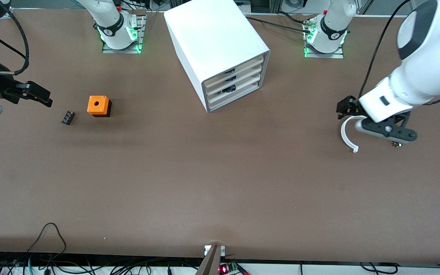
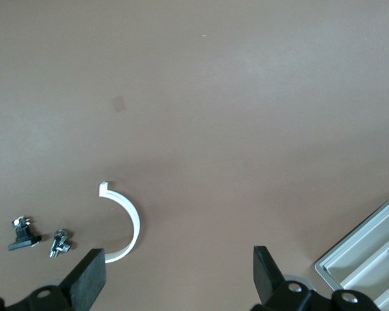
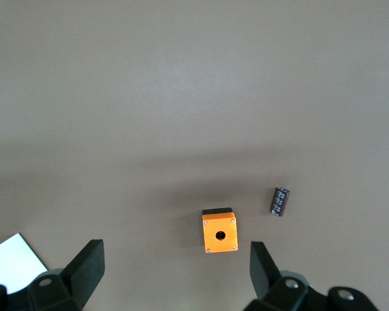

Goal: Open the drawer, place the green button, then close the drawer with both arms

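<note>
White cabinet [image 1: 216, 42], orange cube [image 1: 98, 105], seemingly brown table [image 1: 204, 183].

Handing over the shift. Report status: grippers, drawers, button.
Left gripper open over the table by a white curved clip. Right gripper open near the orange cube with a hole. White cabinet's three beige-fronted drawers shut. Button not clearly seen.

front: high, faces the arm bases, whole surface [image 1: 220, 183] | wrists: look down close | shared: white arc [image 1: 346, 134] [image 2: 126, 223], orange cube [image 1: 98, 105] [image 3: 220, 232]
</note>
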Available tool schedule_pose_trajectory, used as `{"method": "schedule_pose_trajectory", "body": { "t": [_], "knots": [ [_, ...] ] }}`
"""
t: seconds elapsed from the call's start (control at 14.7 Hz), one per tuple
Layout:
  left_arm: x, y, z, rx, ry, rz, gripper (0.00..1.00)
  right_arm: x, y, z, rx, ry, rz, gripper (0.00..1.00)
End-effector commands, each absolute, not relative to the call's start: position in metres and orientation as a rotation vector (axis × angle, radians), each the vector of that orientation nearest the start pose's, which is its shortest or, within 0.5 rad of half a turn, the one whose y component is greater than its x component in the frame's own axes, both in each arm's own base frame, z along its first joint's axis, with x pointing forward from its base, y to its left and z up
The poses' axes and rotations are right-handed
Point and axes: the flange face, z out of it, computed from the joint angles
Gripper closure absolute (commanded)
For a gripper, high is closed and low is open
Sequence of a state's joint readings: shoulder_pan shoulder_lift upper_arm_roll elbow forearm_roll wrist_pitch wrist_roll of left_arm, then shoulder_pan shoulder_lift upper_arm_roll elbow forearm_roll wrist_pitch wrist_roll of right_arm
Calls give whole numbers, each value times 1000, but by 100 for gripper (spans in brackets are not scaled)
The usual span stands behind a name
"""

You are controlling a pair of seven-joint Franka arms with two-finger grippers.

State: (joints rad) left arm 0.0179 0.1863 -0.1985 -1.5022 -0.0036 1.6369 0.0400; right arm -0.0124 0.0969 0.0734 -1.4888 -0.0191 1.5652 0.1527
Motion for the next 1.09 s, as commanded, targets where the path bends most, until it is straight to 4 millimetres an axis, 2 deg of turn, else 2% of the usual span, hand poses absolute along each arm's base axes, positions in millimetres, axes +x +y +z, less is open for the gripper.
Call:
{"method": "schedule_pose_trajectory", "body": {
  "t": [0.0, 0.2, 0.34, 0.41, 0.61, 1.02],
  "knots": [
    [585, -75, 562, -3174, 279, 48, 0, 580, 27, 616, -3158, 129, 16, 1],
    [566, -53, 563, -3161, 187, 18, 0, 579, 26, 618, -3159, 134, 11, 1],
    [551, -53, 577, -3153, 195, 56, 0, 578, 26, 618, -3159, 134, 11, 1],
    [548, -51, 577, -3151, 198, 85, 0, 578, 26, 618, -3159, 134, 14, 1],
    [551, -48, 573, -3149, 249, 102, 0, 578, 25, 618, -3160, 139, 14, 1],
    [557, -48, 568, -3152, 232, 97, 0, 578, 21, 619, -3157, 141, 12, 1]
  ]
}}
